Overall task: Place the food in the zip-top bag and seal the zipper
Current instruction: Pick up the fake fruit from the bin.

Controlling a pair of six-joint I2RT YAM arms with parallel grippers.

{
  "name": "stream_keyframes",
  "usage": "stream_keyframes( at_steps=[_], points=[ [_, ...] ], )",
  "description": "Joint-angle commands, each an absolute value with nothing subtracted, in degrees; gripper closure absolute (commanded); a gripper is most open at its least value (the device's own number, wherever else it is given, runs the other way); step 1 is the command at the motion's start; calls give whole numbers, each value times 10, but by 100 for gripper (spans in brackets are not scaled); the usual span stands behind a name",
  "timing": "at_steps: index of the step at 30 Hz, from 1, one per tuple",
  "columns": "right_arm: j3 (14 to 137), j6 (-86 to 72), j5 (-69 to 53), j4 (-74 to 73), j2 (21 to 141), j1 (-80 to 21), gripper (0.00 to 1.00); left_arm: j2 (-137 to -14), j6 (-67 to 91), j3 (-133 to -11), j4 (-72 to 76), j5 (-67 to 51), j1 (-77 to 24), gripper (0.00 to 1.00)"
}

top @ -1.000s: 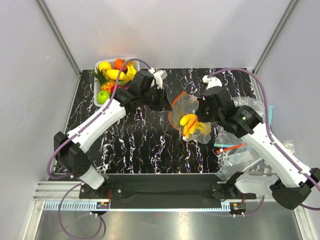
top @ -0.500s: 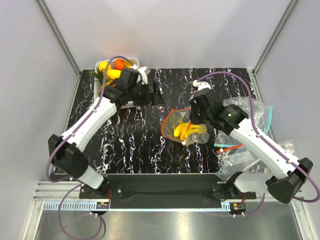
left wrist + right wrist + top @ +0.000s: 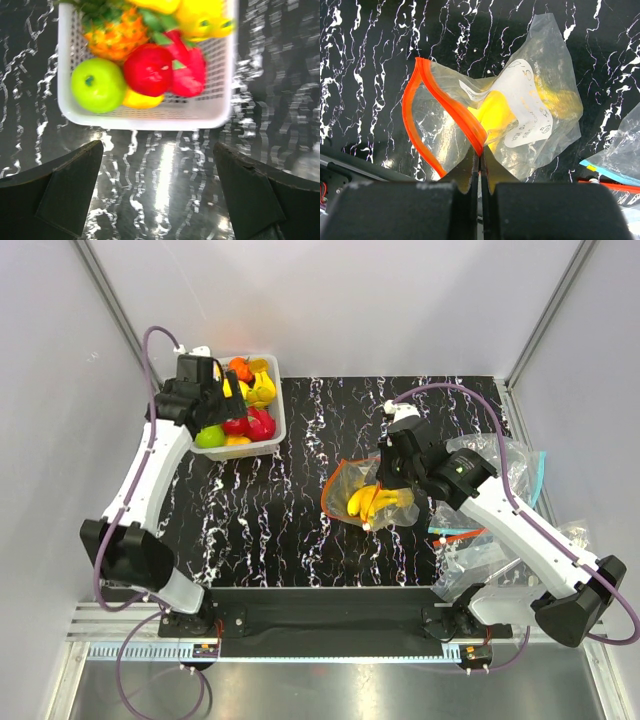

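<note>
Swinging left end effector (image 3: 157, 150) back above basket (image 3: 145, 120), gaping empty; pinching limp bag's (image 3: 530, 100) zipper (image 3: 445, 105) with right end effector (image 3: 479, 156); judging green apple (image 3: 97, 85) slick, needing mid-body gripping.

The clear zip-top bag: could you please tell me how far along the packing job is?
Done: the yellow plastic banana bunch lies inside the clear bag. In hand: the right hand pinches its orange-red zipper strip, mouth open; the open left hand hovers over the white perforated basket. Left: the green apple, red apple, then sealing.

Crowding the basket (image 3: 145, 120) with fruit (image 3: 149, 70), leaving open tabletop (image 3: 260, 510) beside the bag (image 3: 345, 490), cluttering the right edge with spare bags (image 3: 478, 552)
</note>
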State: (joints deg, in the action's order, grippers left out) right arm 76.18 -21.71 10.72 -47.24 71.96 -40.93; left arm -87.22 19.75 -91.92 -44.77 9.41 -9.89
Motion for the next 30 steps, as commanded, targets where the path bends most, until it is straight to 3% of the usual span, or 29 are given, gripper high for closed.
stream_keyframes(
  at_steps=[1, 10, 26, 30],
  points=[
    [792, -200, 95, -466, 711, -407, 100, -924, 169, -947, -446, 157, -97, 3],
    [784, -187, 88, -452, 711, -406, 100, -1048, 141, -998, -427, 189, -97, 6],
    [773, -181, 81, -439, 723, -407, 100, -1128, 134, -1034, -390, 134, -95, 13],
    [767, -183, 76, -436, 719, -407, 100, -1157, 133, -1054, -403, 134, -91, 19]
  ],
)
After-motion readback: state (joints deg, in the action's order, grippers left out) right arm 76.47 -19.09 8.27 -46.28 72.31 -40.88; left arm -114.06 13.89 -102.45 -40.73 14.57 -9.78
